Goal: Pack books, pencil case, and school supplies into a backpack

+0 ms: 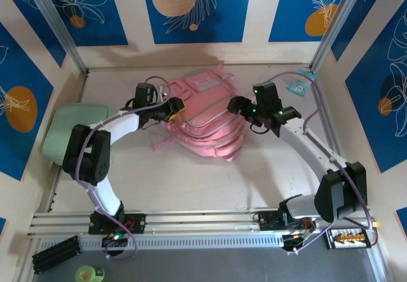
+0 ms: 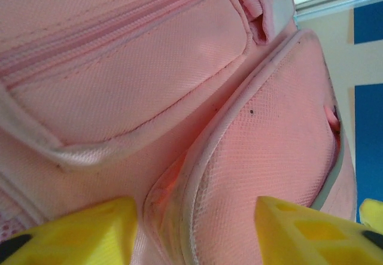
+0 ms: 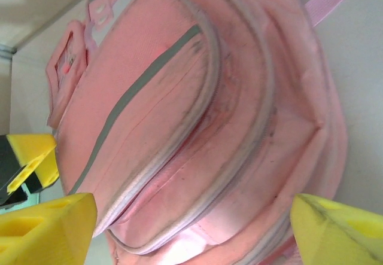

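The backpack (image 1: 205,121) lay at mid-table (image 1: 191,180), front pockets upward; the left gripper (image 2: 195,220) straddled a piped pocket seam, fingers partly parted, grasp not determinable; the right gripper (image 3: 192,211) stood released, fingers wide, at the backpack's right edge.

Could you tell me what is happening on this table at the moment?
Two robot arms are working on a pink backpack lying in the middle of the table. The left claw is pressed close against the bag's left side, jaws apart over a ridge of fabric; whether it is pinching it is unclear. The right claw hovers open at the bag's right side, holding nothing. A flat green case lies off to the left.
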